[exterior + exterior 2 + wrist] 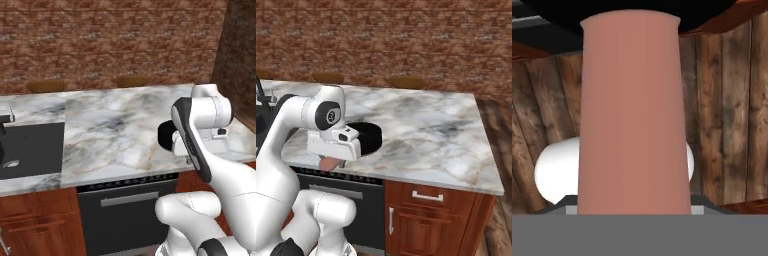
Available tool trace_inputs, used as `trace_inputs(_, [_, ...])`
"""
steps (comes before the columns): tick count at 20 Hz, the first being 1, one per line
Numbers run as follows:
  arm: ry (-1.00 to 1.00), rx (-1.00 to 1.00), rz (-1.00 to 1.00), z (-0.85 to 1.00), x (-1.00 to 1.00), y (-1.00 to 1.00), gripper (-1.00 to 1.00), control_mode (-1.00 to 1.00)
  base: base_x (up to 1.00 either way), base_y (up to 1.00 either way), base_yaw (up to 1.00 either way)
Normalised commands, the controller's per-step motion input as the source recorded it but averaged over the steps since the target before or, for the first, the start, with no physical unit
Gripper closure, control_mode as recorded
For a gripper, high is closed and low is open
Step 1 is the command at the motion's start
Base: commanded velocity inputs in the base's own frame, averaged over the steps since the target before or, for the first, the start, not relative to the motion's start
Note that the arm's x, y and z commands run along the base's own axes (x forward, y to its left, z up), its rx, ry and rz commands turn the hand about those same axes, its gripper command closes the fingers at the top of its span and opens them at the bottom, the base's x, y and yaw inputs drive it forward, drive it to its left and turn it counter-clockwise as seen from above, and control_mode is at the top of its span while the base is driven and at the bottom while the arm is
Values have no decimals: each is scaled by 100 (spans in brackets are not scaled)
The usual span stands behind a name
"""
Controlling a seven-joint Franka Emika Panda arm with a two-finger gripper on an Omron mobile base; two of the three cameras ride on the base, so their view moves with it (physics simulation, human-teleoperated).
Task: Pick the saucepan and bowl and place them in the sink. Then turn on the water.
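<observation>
Hand view has the saucepan's pink handle (634, 115) running from 6 to 12 o'clock. The gripper (331, 161) clamps it. The saucepan (367, 137) is in the air at the counter's (431, 130) front edge; a loose grip could let it fall.

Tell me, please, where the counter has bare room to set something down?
Bare marble counter runs from the sink to the saucepan, and again right of the pan to the counter's end. It is bare at the front edge too, where the hand holds the pan in the air.
</observation>
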Motion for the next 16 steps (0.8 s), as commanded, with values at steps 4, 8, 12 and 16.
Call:
trace_inputs(4, [0,0,0,0,0,0,100,100,-100,14,14])
trace_inputs(8, [0,0,0,0,0,0,100,100,-79,66,18])
trace_inputs(12, [0,0,0,0,0,0,100,100,-40,93,14])
trace_inputs(16, [0,0,0,0,0,0,100,100,-16,100,11])
